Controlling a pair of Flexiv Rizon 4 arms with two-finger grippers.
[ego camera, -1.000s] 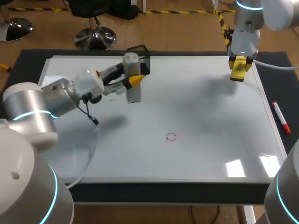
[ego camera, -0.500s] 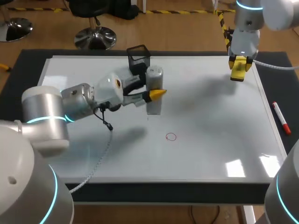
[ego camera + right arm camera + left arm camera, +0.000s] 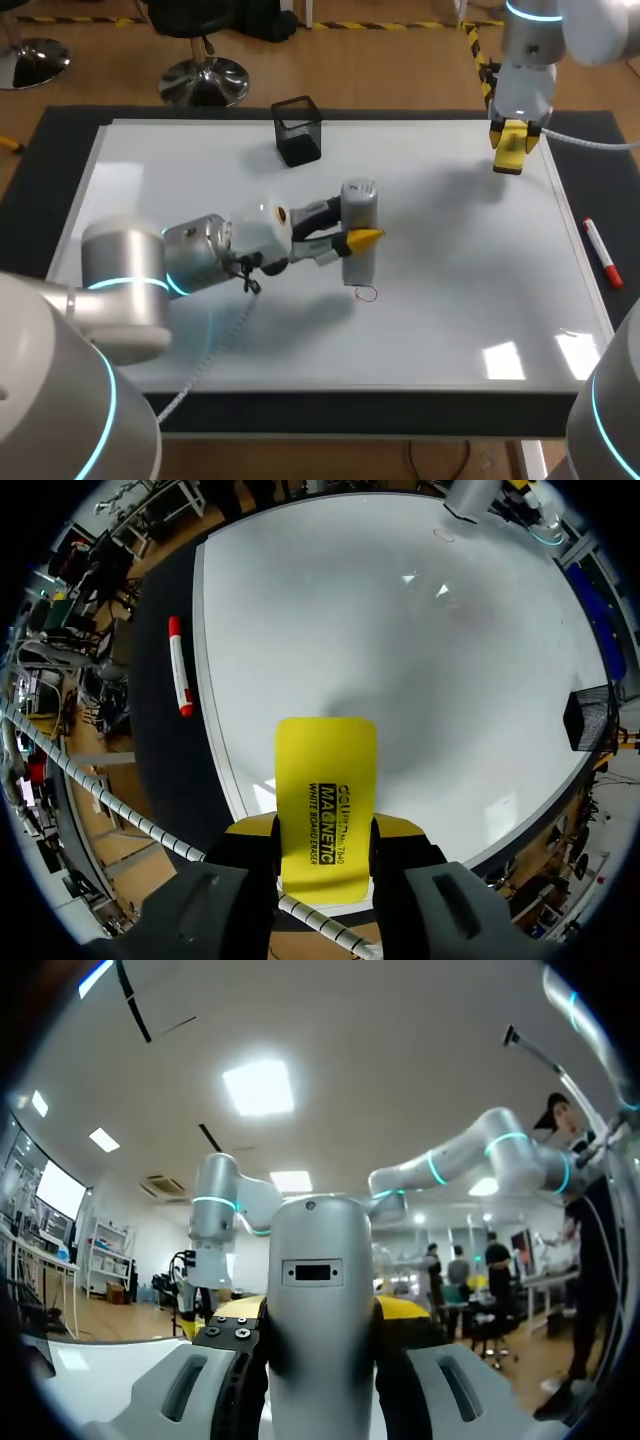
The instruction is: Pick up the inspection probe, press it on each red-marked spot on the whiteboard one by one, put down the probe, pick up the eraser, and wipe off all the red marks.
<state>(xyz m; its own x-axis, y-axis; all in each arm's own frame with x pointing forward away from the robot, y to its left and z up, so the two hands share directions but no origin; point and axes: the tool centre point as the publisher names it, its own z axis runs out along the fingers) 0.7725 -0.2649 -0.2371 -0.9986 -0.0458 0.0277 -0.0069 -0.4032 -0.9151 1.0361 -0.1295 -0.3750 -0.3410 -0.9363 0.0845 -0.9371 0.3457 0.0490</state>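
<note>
1. A small red circle mark [image 3: 367, 293] sits on the white whiteboard [image 3: 460, 330].
2. A red marker pen [image 3: 603, 253] lies on the dark counter [image 3: 50, 170], beside the board's right edge.
3. The left tool [image 3: 357, 238] is clamped on the upright silver-grey cylindrical inspection probe [image 3: 360, 205], whose lower end is just beside the circle.
4. A black mesh pen cup [image 3: 298, 130] stands near the board's far edge.
5. The right tool [image 3: 510, 150] grips a flat yellow eraser [image 3: 325, 780] above the far right corner.

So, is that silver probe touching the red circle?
Cannot tell: in the head view the probe ends right at the red circle, but contact isn't plain.
</note>
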